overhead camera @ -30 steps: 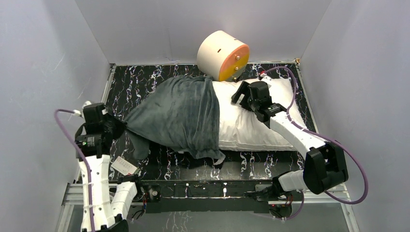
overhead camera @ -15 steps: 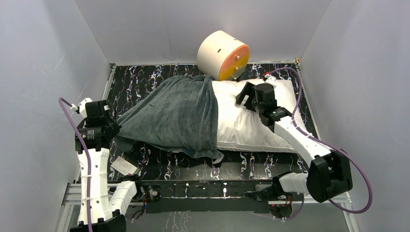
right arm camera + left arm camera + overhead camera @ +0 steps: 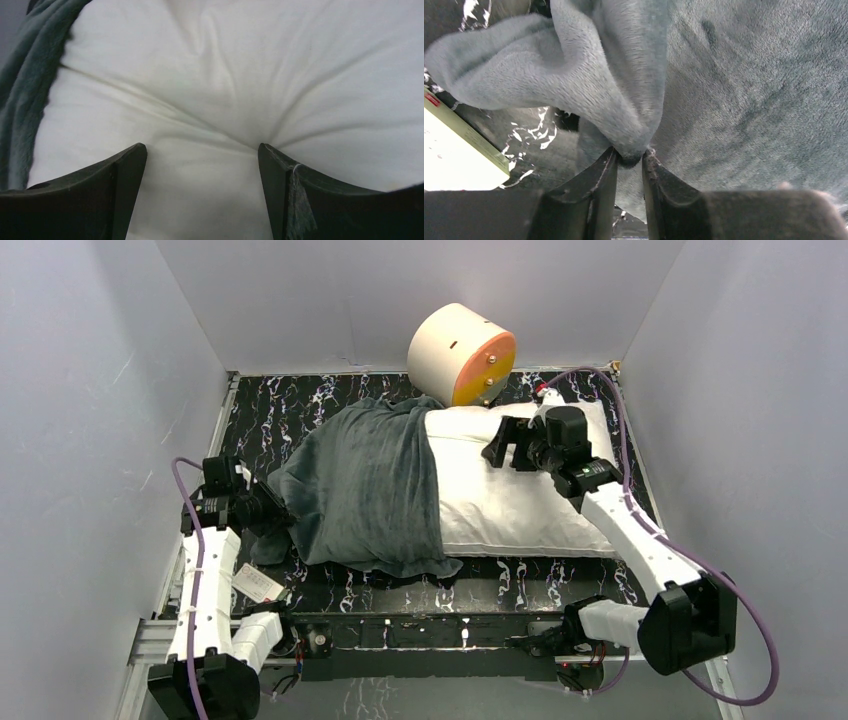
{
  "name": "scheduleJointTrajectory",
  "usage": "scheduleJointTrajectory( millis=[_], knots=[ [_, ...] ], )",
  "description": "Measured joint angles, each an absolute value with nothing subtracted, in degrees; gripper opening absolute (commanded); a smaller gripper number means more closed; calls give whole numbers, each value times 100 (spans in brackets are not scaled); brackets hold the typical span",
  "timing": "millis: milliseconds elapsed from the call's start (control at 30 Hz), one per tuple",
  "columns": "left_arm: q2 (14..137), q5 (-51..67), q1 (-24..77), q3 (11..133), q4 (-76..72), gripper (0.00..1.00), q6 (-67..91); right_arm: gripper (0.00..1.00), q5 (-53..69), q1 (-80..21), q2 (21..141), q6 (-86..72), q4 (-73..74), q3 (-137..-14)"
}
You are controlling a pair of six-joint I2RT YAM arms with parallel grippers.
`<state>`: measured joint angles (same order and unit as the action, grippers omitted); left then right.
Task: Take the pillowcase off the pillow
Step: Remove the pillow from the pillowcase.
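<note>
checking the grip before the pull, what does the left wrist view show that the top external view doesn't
Only the left wrist view: the left gripper shut on a pinched fold of the grey pillowcase, with fabric bunched between its fingers. Only the top external view: the white pillow half uncovered, the right gripper over it, and the cream-and-orange cylinder behind. Both: the grey plush fabric and the black marbled table.

Plain pale grey walls (image 3: 90,390) on three sides, black tabletop (image 3: 270,410) with white marbling, even light
</note>
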<state>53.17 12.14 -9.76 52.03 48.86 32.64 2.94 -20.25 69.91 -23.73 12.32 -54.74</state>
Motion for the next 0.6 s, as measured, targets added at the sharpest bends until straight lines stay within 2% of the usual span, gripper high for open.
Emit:
scheduleJointTrajectory(
  millis=[100, 200, 333, 500, 600],
  knots=[
    [5284, 1402, -976, 5035, 4893, 42, 3301, 88, 1048, -2073, 6567, -1841, 1310, -5443],
    [5201, 1417, -980, 5028, 4875, 65, 3308, 89, 1385, -2506, 5905, -1210, 1181, -5157],
    [5113, 1361, -980, 5028, 4890, 81, 3336, 93, 1496, -3334, 5306, -231, 1155, -4635],
    [4928, 1105, -980, 5030, 5135, 87, 3391, 93, 1280, -4056, 5249, 1251, 1341, -4399],
    [4720, 1022, -980, 5035, 5336, 88, 3435, 83, 1009, -4303, 5343, 1968, 1446, -4401]
  ],
)
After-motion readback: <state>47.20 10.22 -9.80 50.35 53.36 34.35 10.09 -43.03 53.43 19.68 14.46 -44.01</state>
